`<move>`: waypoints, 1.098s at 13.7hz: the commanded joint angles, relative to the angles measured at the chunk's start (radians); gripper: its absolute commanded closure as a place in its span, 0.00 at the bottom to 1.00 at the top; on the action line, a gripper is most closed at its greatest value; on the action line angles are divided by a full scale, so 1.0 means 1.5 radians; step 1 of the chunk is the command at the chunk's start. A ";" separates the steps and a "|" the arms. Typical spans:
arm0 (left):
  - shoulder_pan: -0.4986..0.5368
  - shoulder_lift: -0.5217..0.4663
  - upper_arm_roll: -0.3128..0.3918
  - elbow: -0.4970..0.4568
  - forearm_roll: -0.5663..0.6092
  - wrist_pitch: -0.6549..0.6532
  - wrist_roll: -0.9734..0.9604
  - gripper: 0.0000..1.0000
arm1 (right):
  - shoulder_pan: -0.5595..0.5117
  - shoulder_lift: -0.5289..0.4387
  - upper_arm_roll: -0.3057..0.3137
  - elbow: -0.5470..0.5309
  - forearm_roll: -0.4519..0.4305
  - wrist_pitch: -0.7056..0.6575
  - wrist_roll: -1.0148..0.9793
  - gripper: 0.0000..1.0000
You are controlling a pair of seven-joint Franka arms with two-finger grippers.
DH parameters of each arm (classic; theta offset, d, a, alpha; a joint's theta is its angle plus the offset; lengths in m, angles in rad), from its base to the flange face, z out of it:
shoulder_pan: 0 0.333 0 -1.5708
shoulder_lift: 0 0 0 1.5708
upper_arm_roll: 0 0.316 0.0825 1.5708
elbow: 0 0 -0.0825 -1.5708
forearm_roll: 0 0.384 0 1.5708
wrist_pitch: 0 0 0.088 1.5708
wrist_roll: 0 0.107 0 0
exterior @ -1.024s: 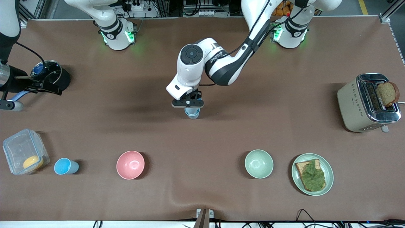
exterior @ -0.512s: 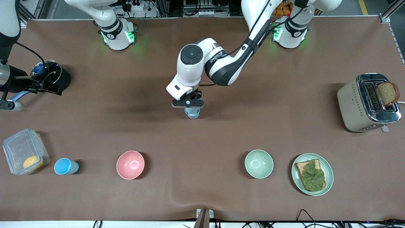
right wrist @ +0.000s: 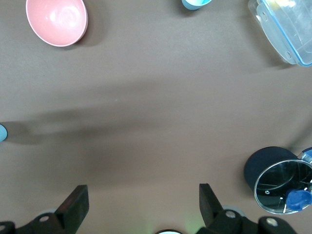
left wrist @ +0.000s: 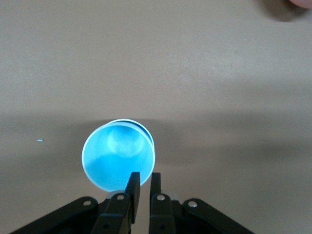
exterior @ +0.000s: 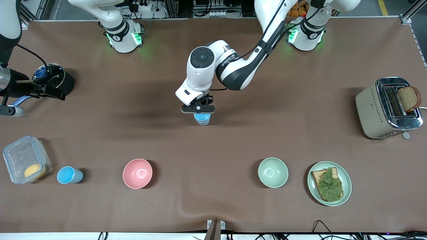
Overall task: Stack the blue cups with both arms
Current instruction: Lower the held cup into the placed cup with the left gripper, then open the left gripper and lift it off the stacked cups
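Note:
Two blue cups (exterior: 202,119), one inside the other, are at the middle of the table, bright blue inside in the left wrist view (left wrist: 118,155). My left gripper (exterior: 198,112) is opening at their rims, one finger (left wrist: 132,184) inside and one outside, in its own view (left wrist: 145,176). I cannot tell whether the cups rest on the table. The third blue cup (exterior: 69,175) stands between the clear box and the pink bowl, near the front camera, and shows in the right wrist view (right wrist: 196,3). My right gripper (right wrist: 141,195) is open and empty, high over the table by its base, and waits.
A pink bowl (exterior: 137,173), a pale green bowl (exterior: 273,172) and a plate with topped toast (exterior: 329,183) lie in a row near the front camera. A clear box (exterior: 26,159) and a black pot (exterior: 55,80) are at the right arm's end. A toaster (exterior: 388,107) stands at the left arm's end.

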 commanded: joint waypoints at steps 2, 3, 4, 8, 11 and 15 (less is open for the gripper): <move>-0.003 0.005 0.007 0.012 -0.012 0.002 -0.005 0.79 | -0.002 -0.006 0.002 0.001 -0.010 -0.007 0.000 0.00; -0.001 -0.001 0.007 0.008 -0.011 0.002 -0.004 0.77 | -0.002 -0.007 0.002 0.001 -0.010 -0.007 0.000 0.00; 0.011 -0.011 0.007 0.003 -0.013 0.002 0.000 0.68 | -0.002 -0.006 0.002 0.001 -0.010 -0.007 0.000 0.00; 0.054 -0.077 0.006 -0.051 -0.010 -0.016 0.052 0.00 | -0.002 -0.006 0.002 0.001 -0.010 -0.007 0.000 0.00; 0.099 -0.161 0.006 -0.134 -0.011 -0.025 0.052 0.00 | -0.002 -0.006 0.002 0.001 -0.010 -0.007 0.000 0.00; 0.191 -0.307 0.003 -0.266 -0.009 -0.075 0.097 0.00 | -0.002 -0.006 0.002 0.001 -0.010 -0.007 0.000 0.00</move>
